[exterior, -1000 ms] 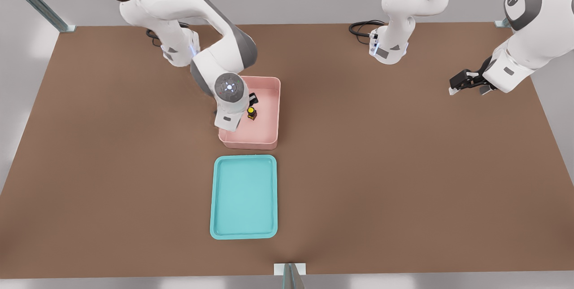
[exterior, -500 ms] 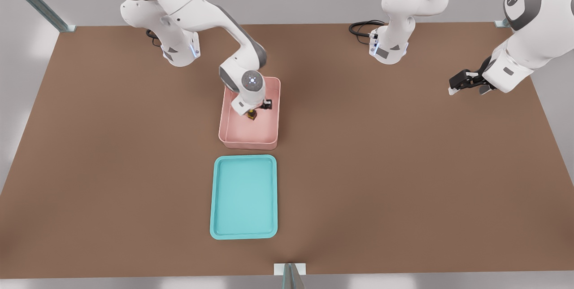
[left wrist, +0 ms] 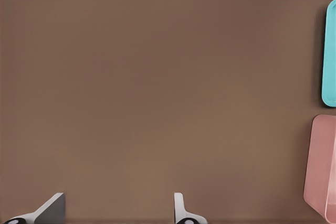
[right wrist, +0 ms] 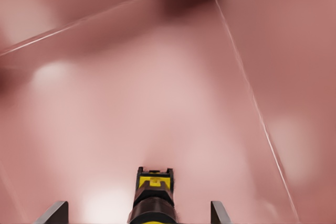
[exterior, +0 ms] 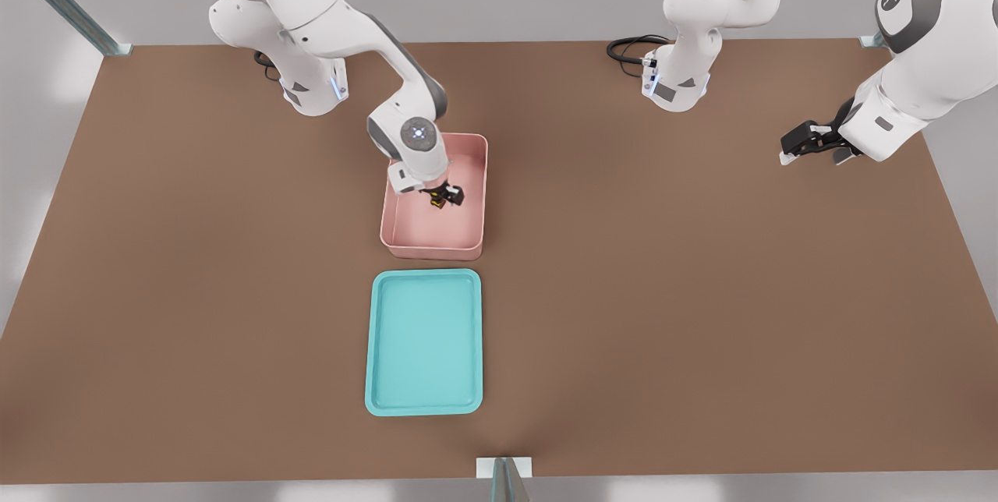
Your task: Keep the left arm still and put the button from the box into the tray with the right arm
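Button (exterior: 438,201), tiny with a yellow top on a black body, sits on the floor of the pink rectangular plastic box (exterior: 472,233) with raised walls, in the half nearer the brown table's (exterior: 702,291) far edge. White jointed right arm (exterior: 343,26) with its blue-lit grey wrist cap reaches down into that box, and its black two-finger gripper (right wrist: 139,214) is low over the button with its fingers (right wrist: 54,214) apart, one on each side of the button and not touching it. Shallow turquoise rectangular tray (exterior: 374,346) lies just beside the box toward the table's near edge, with a narrow strip of table between them
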Controlling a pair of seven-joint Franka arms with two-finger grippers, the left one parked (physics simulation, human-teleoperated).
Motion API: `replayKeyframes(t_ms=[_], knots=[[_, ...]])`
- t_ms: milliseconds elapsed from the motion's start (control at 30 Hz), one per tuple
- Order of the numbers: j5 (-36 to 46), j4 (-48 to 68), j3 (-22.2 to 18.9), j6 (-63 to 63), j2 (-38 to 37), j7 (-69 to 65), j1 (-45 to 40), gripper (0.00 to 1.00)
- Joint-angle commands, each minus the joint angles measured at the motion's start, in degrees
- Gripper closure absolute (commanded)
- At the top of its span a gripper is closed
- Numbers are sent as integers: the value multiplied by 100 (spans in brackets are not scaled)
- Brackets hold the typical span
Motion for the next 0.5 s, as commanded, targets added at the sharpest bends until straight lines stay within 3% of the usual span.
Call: replayKeyframes(t_ms=[0, 367, 400, 467], knots=[[-18, -10, 1, 192, 33, 1358, -8, 0], [-54, -10, 18, 368, 341, 1226, 44, 0], [-54, -10, 10, 368, 341, 1147, 36, 19], [-54, -10, 18, 368, 359, 1085, 27, 24]])
